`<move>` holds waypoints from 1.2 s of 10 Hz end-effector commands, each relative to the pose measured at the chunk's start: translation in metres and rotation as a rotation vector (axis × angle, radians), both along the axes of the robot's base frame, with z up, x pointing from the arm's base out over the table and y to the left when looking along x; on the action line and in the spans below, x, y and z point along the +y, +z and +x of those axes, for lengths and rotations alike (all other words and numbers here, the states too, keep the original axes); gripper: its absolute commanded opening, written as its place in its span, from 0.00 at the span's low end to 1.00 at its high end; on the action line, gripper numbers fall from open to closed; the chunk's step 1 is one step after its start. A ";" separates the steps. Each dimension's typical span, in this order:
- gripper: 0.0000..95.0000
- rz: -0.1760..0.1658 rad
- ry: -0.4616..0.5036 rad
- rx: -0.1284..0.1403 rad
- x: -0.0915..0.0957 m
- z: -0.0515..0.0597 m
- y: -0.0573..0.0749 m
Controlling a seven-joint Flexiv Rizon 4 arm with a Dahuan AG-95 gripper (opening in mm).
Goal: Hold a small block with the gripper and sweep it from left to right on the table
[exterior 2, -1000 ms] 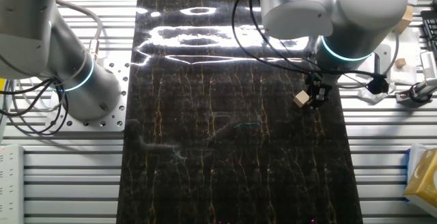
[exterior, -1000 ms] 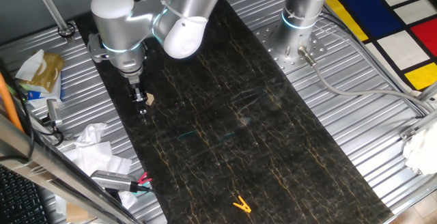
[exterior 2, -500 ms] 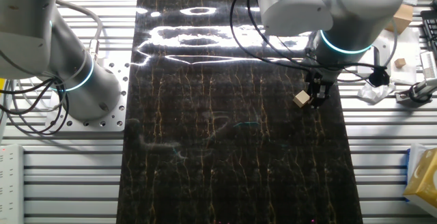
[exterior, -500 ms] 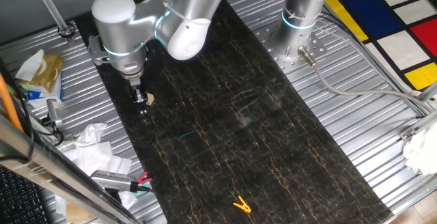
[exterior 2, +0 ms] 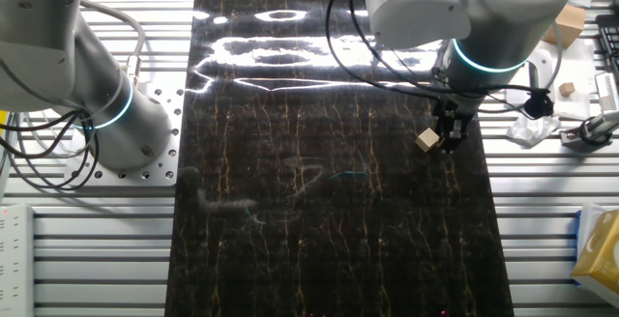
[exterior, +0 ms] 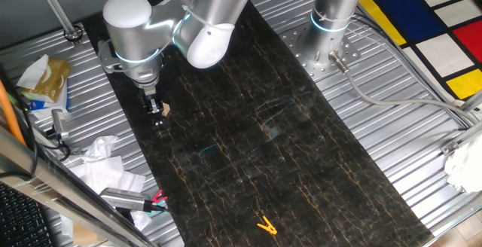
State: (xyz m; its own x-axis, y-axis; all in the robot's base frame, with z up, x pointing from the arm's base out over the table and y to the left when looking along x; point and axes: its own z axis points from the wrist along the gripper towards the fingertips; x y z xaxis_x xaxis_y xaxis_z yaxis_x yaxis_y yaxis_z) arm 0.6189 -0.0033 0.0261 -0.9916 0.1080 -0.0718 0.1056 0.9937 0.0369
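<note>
Hugging table (exterior 2: 319,220) edge, claw (exterior 2: 449,141), small block (exterior 2: 427,140)

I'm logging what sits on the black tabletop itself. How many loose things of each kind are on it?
Small wooden block, beside the gripper: 1
Yellow clip, near the front end of the table: 1
Total: 2

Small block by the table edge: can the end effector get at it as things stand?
Probably yes. The end effector is down at the table, right beside the small block, and nothing lies between them. Whether its fingers already touch or grip the block cannot be told.
</note>
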 end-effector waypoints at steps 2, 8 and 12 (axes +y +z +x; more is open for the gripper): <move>0.60 -0.005 0.028 0.012 0.000 0.000 0.000; 0.60 -0.025 0.079 0.012 0.000 0.000 0.000; 0.60 -0.028 0.113 0.006 0.000 0.000 0.000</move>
State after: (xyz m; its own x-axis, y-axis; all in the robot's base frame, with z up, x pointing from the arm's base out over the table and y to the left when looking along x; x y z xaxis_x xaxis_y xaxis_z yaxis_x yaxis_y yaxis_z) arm 0.6185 -0.0033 0.0264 -0.9977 -0.0098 -0.0674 -0.0104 0.9999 0.0083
